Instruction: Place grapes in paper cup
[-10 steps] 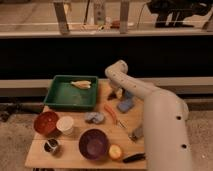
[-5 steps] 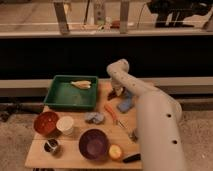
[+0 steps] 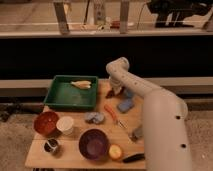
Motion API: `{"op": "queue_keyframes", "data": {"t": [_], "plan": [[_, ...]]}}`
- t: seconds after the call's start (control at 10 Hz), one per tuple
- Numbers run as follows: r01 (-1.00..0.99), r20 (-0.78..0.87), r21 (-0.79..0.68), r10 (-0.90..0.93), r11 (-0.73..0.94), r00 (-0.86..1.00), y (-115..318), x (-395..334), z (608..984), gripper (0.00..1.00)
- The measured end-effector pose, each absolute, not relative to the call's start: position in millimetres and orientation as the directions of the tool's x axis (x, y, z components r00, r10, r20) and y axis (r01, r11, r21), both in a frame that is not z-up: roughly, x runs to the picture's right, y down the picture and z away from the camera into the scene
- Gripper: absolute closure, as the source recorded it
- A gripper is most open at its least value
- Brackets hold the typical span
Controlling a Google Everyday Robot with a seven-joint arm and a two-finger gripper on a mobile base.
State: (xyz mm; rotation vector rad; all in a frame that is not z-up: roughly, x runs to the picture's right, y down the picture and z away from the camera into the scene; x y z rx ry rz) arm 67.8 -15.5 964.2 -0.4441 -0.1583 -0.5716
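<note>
The paper cup (image 3: 65,125) is short and white-cream and stands at the table's left, just right of the red-orange bowl (image 3: 46,123). My gripper (image 3: 116,90) is down at the back middle of the table, right of the green tray (image 3: 60,97). A small dark maroon clump, the grapes (image 3: 111,93), lies right at the gripper's tip. I cannot tell whether the gripper holds the clump. The gripper is well behind and to the right of the cup.
The tray holds a pale yellow item (image 3: 81,84). Also on the table are a dark cup (image 3: 51,146), a purple bowl (image 3: 93,144), an apple (image 3: 115,151), a blue-grey lump (image 3: 94,117), a blue sponge (image 3: 125,105), an orange stick (image 3: 111,112) and a black item (image 3: 134,158). My arm covers the right side.
The arm has shifted only slightly. The gripper stays at the dark clump at the back of the table. Nothing on the table has moved.
</note>
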Motion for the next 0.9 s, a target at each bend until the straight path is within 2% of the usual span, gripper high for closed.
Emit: {"op": "queue_keyframes", "data": {"t": [0.5,0.9], "plan": [[0.611,0.311,-0.242,-0.536,0.754,0.785,-52,43,873,1.00],[0.688,0.387,-0.121,-0.604,0.716,0.697,-47,13,805,1.00]]}}
